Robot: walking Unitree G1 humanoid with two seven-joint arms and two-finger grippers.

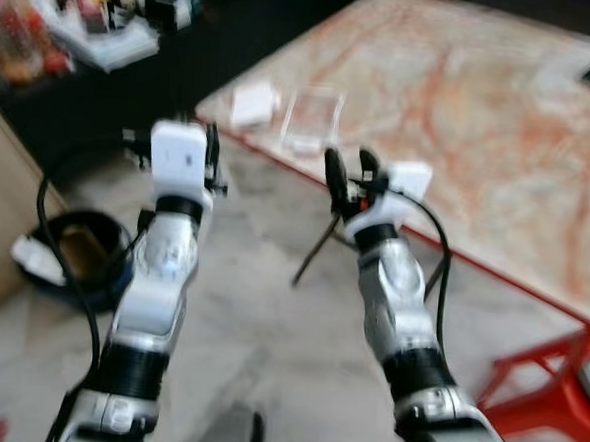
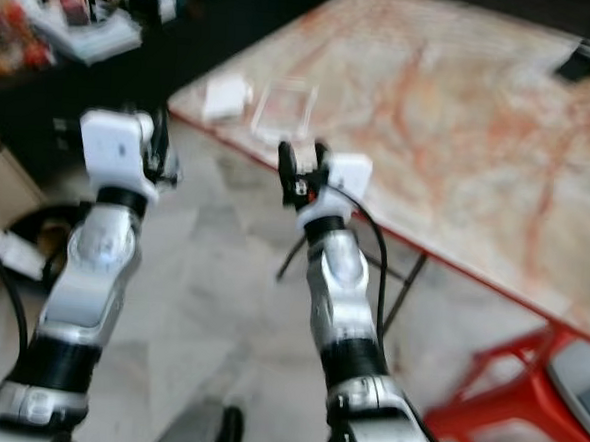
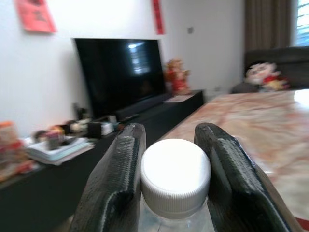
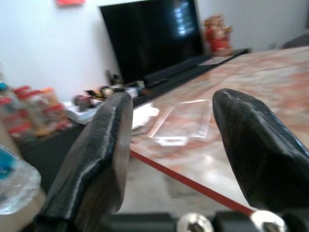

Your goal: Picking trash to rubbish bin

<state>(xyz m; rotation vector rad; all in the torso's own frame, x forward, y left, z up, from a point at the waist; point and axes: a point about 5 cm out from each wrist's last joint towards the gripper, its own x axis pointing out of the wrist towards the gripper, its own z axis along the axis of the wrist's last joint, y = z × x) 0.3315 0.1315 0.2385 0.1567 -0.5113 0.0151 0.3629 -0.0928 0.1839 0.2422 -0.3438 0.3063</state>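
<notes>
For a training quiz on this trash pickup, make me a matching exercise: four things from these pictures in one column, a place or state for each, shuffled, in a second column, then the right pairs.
Things
1. White ribbed bottle cap
2. Clear flat plastic container
3. Right gripper
4. Black flat-screen television

Places or states
A. Open, holding nothing
B. On the dark low cabinet against the white wall
C. Clamped between the left gripper's black fingers
D. Lying near the marble table's corner

Pairs: 1-C, 2-D, 3-A, 4-B

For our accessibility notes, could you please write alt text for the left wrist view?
The left pincer is shut on a bottle at its white cap. Behind are a dark television on a low black cabinet and a marble table.
</notes>
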